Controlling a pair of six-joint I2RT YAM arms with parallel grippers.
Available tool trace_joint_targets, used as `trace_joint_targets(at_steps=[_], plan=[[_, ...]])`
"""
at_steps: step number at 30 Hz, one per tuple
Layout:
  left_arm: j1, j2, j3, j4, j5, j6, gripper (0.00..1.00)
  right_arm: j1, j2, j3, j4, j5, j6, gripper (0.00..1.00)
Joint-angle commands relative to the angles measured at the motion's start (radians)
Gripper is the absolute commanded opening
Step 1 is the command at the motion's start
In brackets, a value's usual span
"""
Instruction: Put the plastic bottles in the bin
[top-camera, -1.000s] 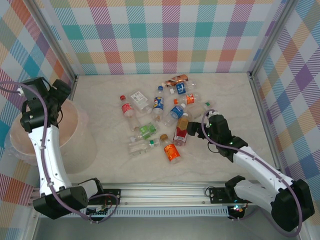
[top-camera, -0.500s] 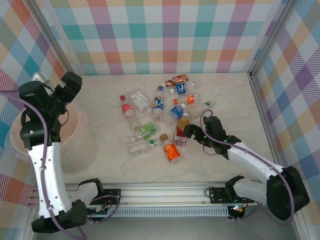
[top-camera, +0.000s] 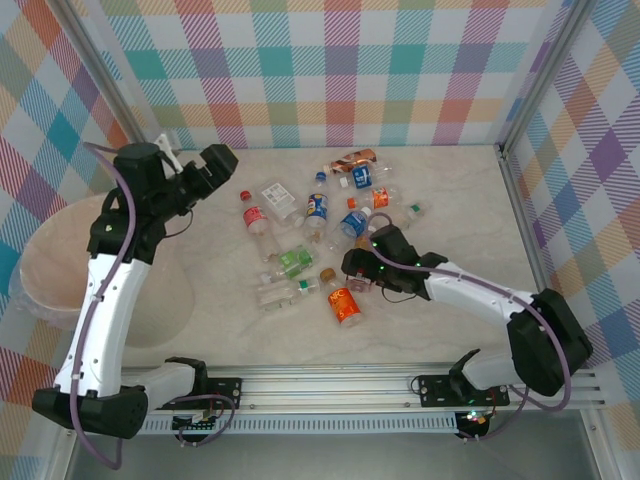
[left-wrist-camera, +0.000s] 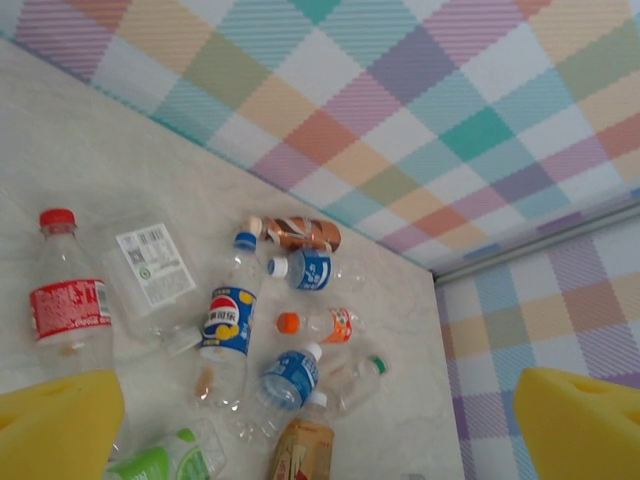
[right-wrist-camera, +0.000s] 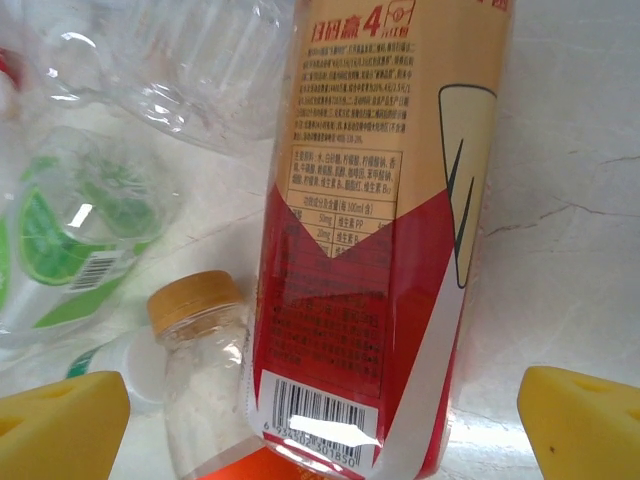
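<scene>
Far left: the large round translucent pale pink-white plastic bin (top-camera: 48, 245) stands at the table's left edge, well apart from the bottle pile. Its inside is part-hidden by the left arm & too washed-out to read, so can't tell what's in it.

The left gripper (top-camera: 222, 168) hung over the bin a sec ago. Now it's swung right, out over the pale marble-look tabletop (top-camera: 230, 300), just short of the pile. Its yellow foam pads (left-wrist-camera: 60, 430) are spread wide w/ nothing btw them, and the pile is ahead in its wrist view. Prob. means one drop-off is done & the arm is heading back for the next.

The pile is mid-table, all of it outside the bin. The clear plastic bottle w/ red label & red cap (top-camera: 252, 215) is nearest the left gripper. Then come a crushed clear bottle w/ white label (top-camera: 279, 196), a green-labelled one (top-camera: 293, 262), a blue-labelled one (top-camera: 317, 207) and a squat orange-labelled one (top-camera: 343, 306), w/ several more behind.

The right gripper (top-camera: 356, 268) has slid left & down onto the pile vs a sec ago. Its jaws are wide apart, straddling the tall tan-and-red-labelled bottle (right-wrist-camera: 370, 230), which lies btw its pads, not pinched yet. A small clear bottle w/ tan cap (right-wrist-camera: 195, 300) lies just beside it. Likely next: close on the tall one & carry it to the bin. Approx a dozen are left on the table, so the task looks far from done.
</scene>
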Motion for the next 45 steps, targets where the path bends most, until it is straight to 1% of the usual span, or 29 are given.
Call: trace_joint_targets(at_steps=[1,5,12,17,20,21,23,26,30,33,36,41,43,45], plan=[[-0.054,0.006,-0.024,0.023,-0.042,-0.023,1.0,0.049,0.053,0.062,-0.123,0.148,0.025,1.0],[-0.114,0.025,-0.043,0.018,-0.064,-0.03,1.0,0.075,0.11,0.093,-0.143,0.195,0.032,1.0],[-0.149,0.073,-0.034,-0.009,-0.105,-0.044,1.0,0.104,0.174,0.126,-0.15,0.285,0.045,1.0],[-0.177,0.119,-0.007,-0.033,-0.124,-0.042,1.0,0.1,0.178,0.105,-0.153,0.34,0.08,0.93],[-0.186,0.147,0.009,-0.049,-0.126,-0.04,1.0,0.083,0.16,0.074,-0.141,0.325,0.077,0.91],[-0.188,0.155,0.014,-0.056,-0.124,-0.038,1.0,0.075,0.155,0.061,-0.114,0.301,0.052,0.91],[-0.195,0.171,0.025,-0.06,-0.121,-0.034,1.0,0.045,0.158,0.039,-0.05,0.211,-0.04,0.91],[-0.2,0.188,0.03,-0.061,-0.111,-0.032,1.0,0.015,0.175,0.025,-0.012,0.119,-0.124,0.91],[-0.202,0.196,0.028,-0.064,-0.118,-0.031,1.0,0.011,0.179,0.016,0.01,0.088,-0.223,0.89],[-0.205,0.202,0.023,-0.066,-0.12,-0.031,1.0,0.012,0.179,0.012,0.01,0.104,-0.253,0.86],[-0.205,0.211,0.02,-0.066,-0.098,-0.035,1.0,0.012,0.17,-0.009,0.021,0.149,-0.248,0.83],[-0.208,0.211,-0.019,-0.036,-0.087,-0.046,1.0,0.012,0.162,-0.04,0.026,0.155,-0.259,0.79],[-0.208,0.206,-0.037,-0.028,-0.09,-0.042,1.0,0.012,0.154,-0.064,0.031,0.169,-0.234,0.75],[-0.208,0.211,-0.043,-0.039,-0.081,-0.034,1.0,0.011,0.129,-0.1,0.057,0.179,-0.214,0.69]])
